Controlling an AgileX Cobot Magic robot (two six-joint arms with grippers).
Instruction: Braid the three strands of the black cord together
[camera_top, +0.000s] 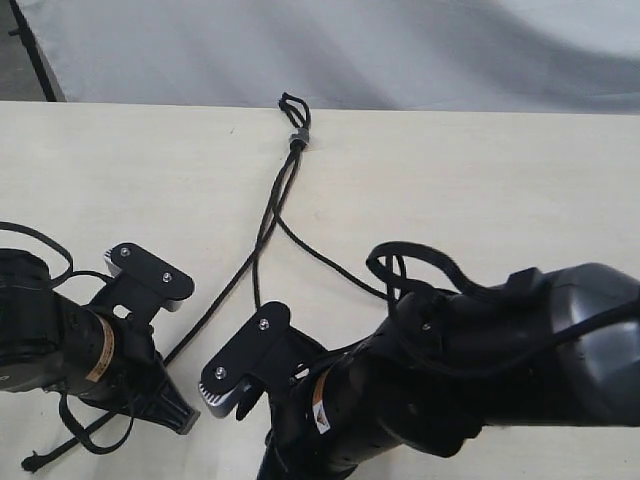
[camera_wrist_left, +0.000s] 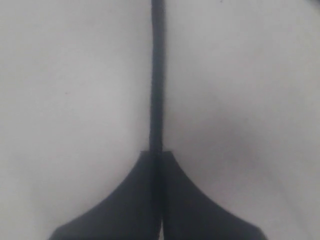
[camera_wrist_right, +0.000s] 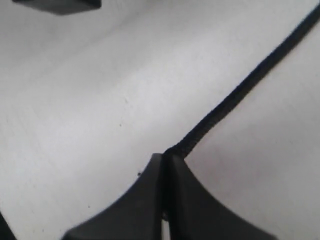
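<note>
Exterior view, cord: The black cord (camera_top: 290, 165) lies on the pale table (camera_top: 480, 180). Its loop (camera_top: 293, 108) and grey band (camera_top: 298, 137) sit at the far edge, and its long axis runs from there toward the two arms.
Exterior view, strands: The three strands (camera_top: 268, 215) leave the band close together, then fan apart. I can make out crossings below the band.
Exterior view, left strand: The left strand (camera_top: 207, 312) slants to the left gripper (camera_top: 170, 395) and ends past it in a small knot (camera_top: 30, 462).
Exterior view, middle strand: The middle strand (camera_top: 257, 285) drops straight to the right gripper (camera_top: 228, 395) and vanishes behind it.
Exterior view, right strand: The right strand (camera_top: 330, 258) veers off and goes under the right arm. No gripper is seen on it.
Left wrist view, grip: The left gripper (camera_wrist_left: 156, 152) is clenched, jaws pressed together on the left strand (camera_wrist_left: 156, 75), which runs straight away from the tips and looks taut.
Right wrist view, grip: The right gripper (camera_wrist_right: 165, 156) is also clamped tight, pinching a strand (camera_wrist_right: 240, 90) that leads away on a slant – most likely the middle strand.
Relation that matters: The left arm holds the left strand, the right arm the middle one. The next crossing likely depends on carrying one held strand over the other – the left arm is nearer the outer strand.
</note>
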